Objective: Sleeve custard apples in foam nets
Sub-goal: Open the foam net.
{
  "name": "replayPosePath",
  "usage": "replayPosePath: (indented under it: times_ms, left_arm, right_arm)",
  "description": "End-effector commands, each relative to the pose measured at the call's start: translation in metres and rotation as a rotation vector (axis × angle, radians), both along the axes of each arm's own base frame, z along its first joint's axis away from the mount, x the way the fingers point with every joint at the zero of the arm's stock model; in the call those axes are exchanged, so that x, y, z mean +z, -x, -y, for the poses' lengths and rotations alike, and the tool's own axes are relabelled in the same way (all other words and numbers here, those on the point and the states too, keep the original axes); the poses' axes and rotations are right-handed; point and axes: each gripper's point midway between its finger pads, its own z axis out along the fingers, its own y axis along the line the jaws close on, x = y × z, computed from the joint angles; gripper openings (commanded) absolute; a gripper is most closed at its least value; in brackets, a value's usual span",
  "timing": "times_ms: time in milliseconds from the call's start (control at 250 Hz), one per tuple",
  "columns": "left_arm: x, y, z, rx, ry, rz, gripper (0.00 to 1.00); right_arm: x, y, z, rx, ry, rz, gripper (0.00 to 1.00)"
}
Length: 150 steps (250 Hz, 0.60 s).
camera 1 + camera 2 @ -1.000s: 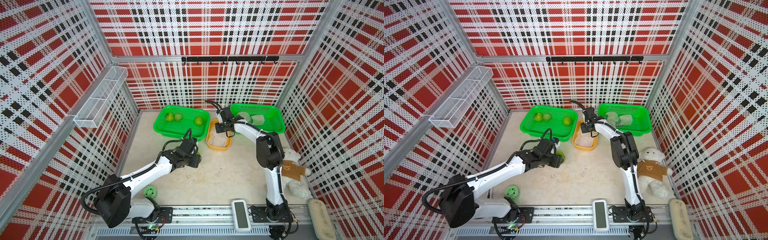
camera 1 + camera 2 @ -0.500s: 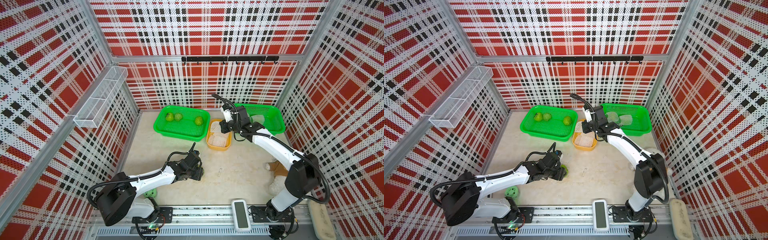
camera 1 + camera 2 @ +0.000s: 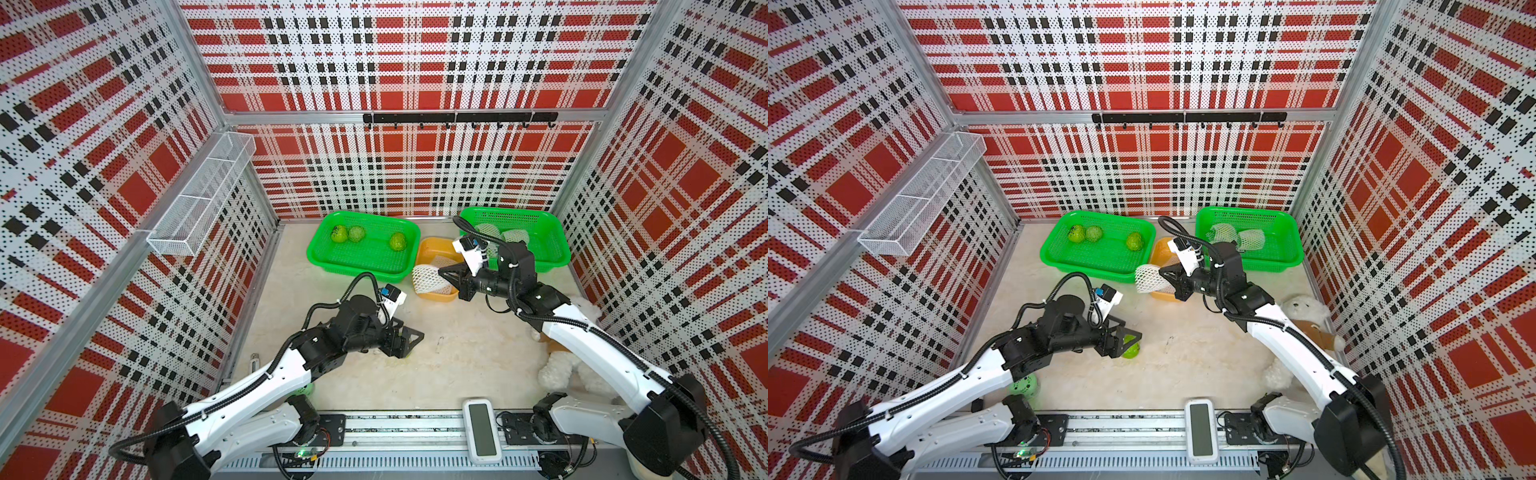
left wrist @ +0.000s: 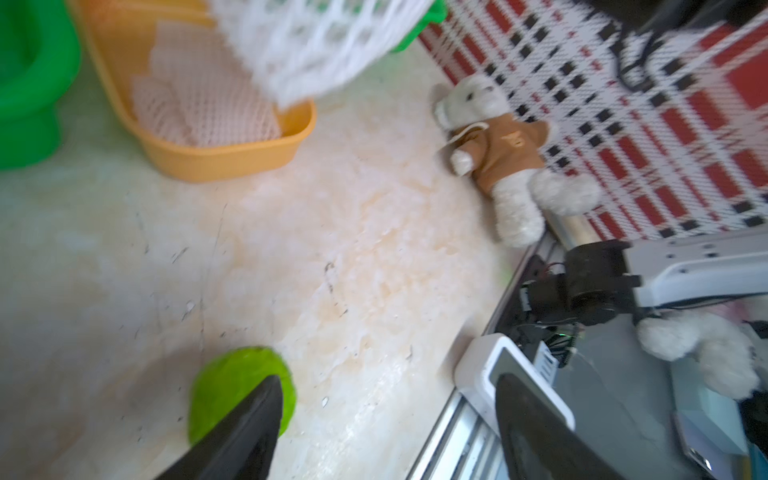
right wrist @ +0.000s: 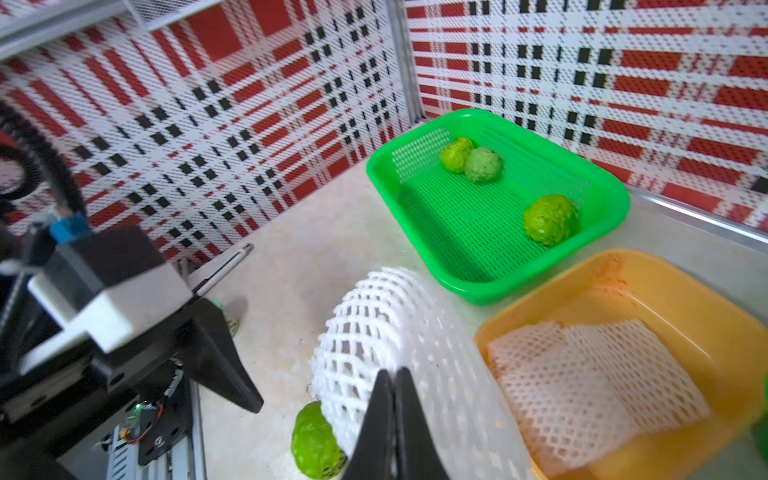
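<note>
Pinching foam net [image 3: 428, 278] over orange tray [image 5: 673, 278] edge, right hand [image 5: 392, 374] clamped; left hand [image 4: 388, 382] spread, empty, custard apple [image 4: 232, 374] just beside.

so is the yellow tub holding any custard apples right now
No, in the right wrist view the yellow tub holds only flat white foam nets.

Both top views are looking steeply down from high above the front rail [image 3: 395, 432] toward the back wall [image 3: 415, 166], taking in the whole bench [image 3: 457, 353]. The left wrist camera is sitting low, facing past the left fingers [image 4: 249, 424] toward the orange tray [image 4: 232, 158]. The right wrist camera is looking closely past the right fingers [image 5: 380, 419]. Both wrist views are sharing that tray and the foam net [image 5: 374, 324].
</note>
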Motion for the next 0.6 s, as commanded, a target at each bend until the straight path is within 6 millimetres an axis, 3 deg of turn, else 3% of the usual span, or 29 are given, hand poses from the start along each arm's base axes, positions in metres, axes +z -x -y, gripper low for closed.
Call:
replayPosePath:
  times_ms: [0, 160, 328, 428, 596]
  left_arm:
    - [0.038, -0.001, 0.005, -0.037, 0.209, 0.060, 0.72]
    - [0.056, -0.013, -0.006, 0.017, 0.314, 0.106, 0.66]
    - [0.049, -0.027, -0.020, 0.103, 0.300, 0.095, 0.53]
    - [0.056, -0.030, -0.031, 0.148, 0.333, 0.122, 0.46]
    - [0.066, -0.028, -0.039, 0.145, 0.363, 0.148, 0.22]
  right_arm:
    - [0.031, 0.023, -0.017, 0.134, -0.102, 0.124, 0.02]
    - [0.033, 0.038, -0.029, 0.166, -0.110, 0.151, 0.02]
    - [0.041, 0.042, -0.033, 0.148, -0.140, 0.182, 0.02]
    - [0.043, 0.044, -0.036, 0.147, -0.152, 0.185, 0.02]
    - [0.046, 0.044, -0.040, 0.132, -0.163, 0.193, 0.08]
